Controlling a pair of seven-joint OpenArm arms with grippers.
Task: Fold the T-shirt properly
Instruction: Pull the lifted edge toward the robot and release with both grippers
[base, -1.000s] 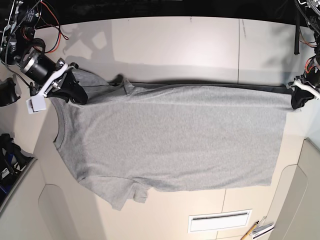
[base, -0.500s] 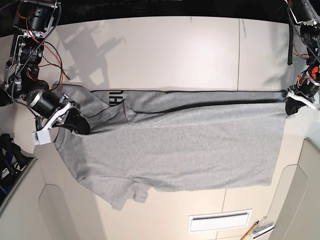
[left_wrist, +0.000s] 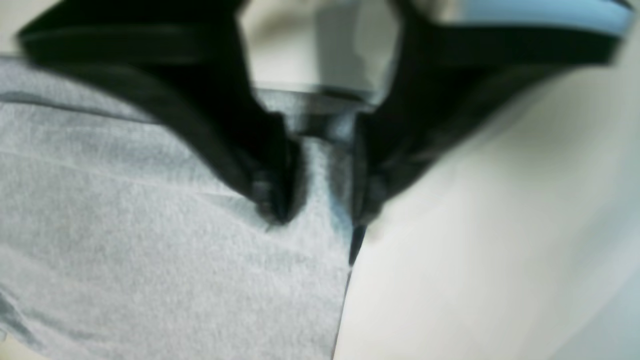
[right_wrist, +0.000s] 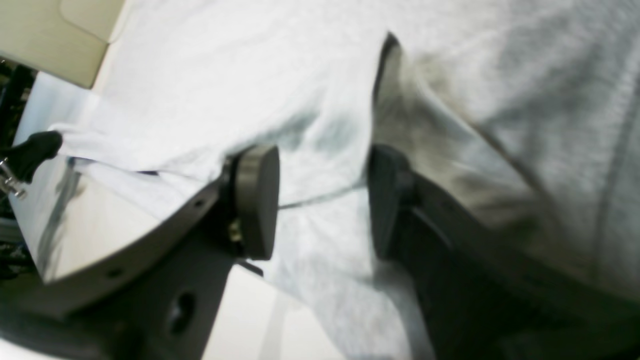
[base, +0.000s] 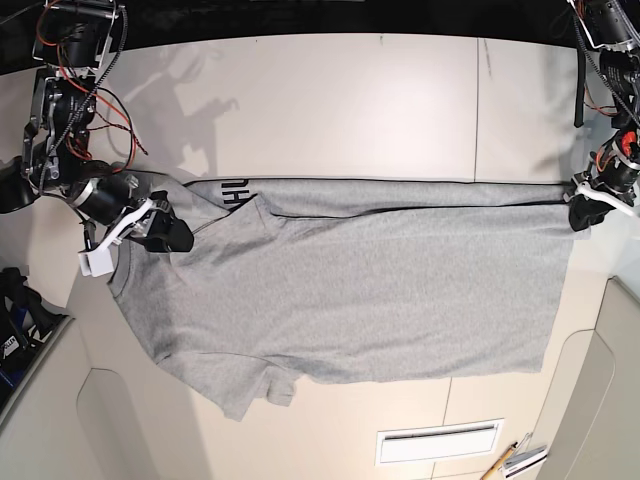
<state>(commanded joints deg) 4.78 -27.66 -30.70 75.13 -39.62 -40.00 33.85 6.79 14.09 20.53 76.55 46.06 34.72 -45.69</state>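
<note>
The light grey T-shirt lies spread flat on the table, collar to the left and hem to the right. Its far edge is turned over in a narrow strip that shows black lettering. My right gripper is at the shoulder by the collar. In the right wrist view it is open, with the cloth lying behind the parted pads. My left gripper is at the far hem corner. In the blurred left wrist view it stands slightly open over the cloth.
The beige table has a seam line at the right. A white slotted plate and some pens lie near the front edge. Raised beige panels flank the front corners. Loose cables hang by the left arm.
The lifted far edge has come down onto the shirt and lies flatter. My right gripper has shifted slightly toward the far side and right. My left gripper has barely moved.
</note>
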